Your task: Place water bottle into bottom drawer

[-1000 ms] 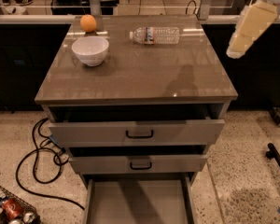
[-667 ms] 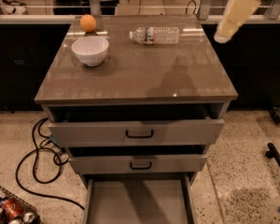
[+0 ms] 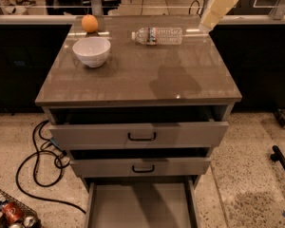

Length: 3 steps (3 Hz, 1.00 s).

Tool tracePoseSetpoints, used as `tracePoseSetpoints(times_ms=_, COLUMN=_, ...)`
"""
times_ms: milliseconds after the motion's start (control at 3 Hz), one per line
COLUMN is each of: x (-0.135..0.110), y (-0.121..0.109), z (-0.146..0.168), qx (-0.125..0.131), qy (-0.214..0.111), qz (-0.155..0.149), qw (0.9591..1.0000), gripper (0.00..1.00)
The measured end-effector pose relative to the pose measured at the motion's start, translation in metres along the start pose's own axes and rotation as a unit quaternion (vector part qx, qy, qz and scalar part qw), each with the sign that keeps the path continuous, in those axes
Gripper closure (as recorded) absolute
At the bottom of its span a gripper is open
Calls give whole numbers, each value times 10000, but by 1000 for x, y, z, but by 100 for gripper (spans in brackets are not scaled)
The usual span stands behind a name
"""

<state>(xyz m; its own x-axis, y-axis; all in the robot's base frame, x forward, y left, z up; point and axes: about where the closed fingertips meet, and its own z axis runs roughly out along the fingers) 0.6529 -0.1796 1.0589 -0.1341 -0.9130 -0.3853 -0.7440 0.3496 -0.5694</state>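
The water bottle point(image 3: 157, 35) lies on its side at the back of the cabinet top point(image 3: 147, 80), white cap to the left, blue-red label band near the cap. The bottom drawer point(image 3: 140, 205) is pulled out at the lower edge of the view; its flat floor is bare. My gripper point(image 3: 217, 6) hangs at the top right as a pale cream shape, just right of and above the bottle's base end, apart from it.
A white bowl point(image 3: 91, 51) and an orange point(image 3: 89, 23) sit at the back left of the top. The two upper drawers point(image 3: 141, 136) with black handles stand slightly open. Black cables point(image 3: 38, 160) and a wire basket with cans point(image 3: 9, 213) lie on the floor at left.
My gripper has moved back and to the left, from beside the cabinet's right edge to the back right corner near the bottle. Nothing else has moved.
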Motion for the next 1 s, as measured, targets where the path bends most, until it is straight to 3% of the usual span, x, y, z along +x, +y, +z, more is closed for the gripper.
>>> tracePoseSetpoints(times_ms=333, x=-3, y=-4, z=11, qx=173, qy=270, qz=93, qw=9994, gripper=0)
tracePoseSetpoints(times_ms=667, x=-11, y=-8, z=61, qx=416, qy=545, qz=322, qw=9971, gripper=0)
tracePoseSetpoints(times_ms=1000, x=-17, y=-33, z=120, qx=855, qy=438, qz=693, qw=9930, gripper=0)
